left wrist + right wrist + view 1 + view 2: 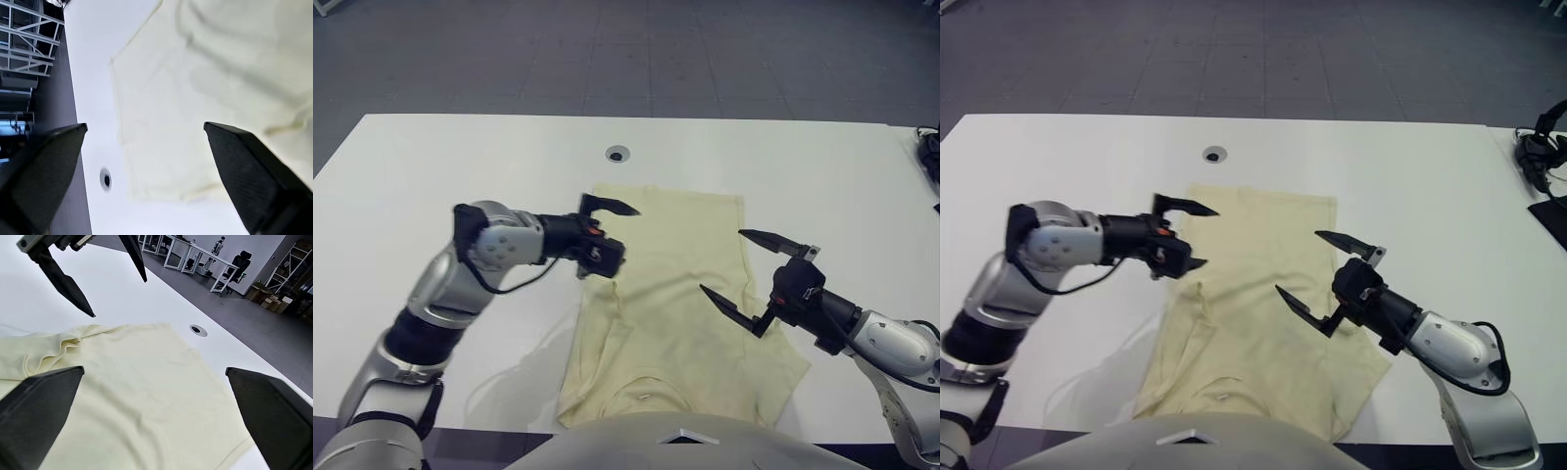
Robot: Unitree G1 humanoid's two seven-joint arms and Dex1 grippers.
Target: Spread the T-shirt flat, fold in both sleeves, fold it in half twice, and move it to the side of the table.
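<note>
A pale yellow T-shirt (675, 294) lies on the white table (431, 176), long and narrow, only its left side turned in and its collar (646, 392) at the near edge. My left gripper (619, 235) hovers open over the shirt's left edge, about midway along it, with nothing between its fingers. In the left wrist view the left gripper (145, 126) frames the shirt's far corner (142, 193). My right gripper (722, 261) is open above the shirt's right half, holding nothing. In the right wrist view the right gripper (155, 369) looks across the cloth (137, 396) toward the left gripper (83, 269).
A round cable hole (618, 154) sits in the table just beyond the shirt's far edge. Dark gear with cables (1540, 157) lies at the table's right end. Bare white tabletop extends to the left and right of the shirt.
</note>
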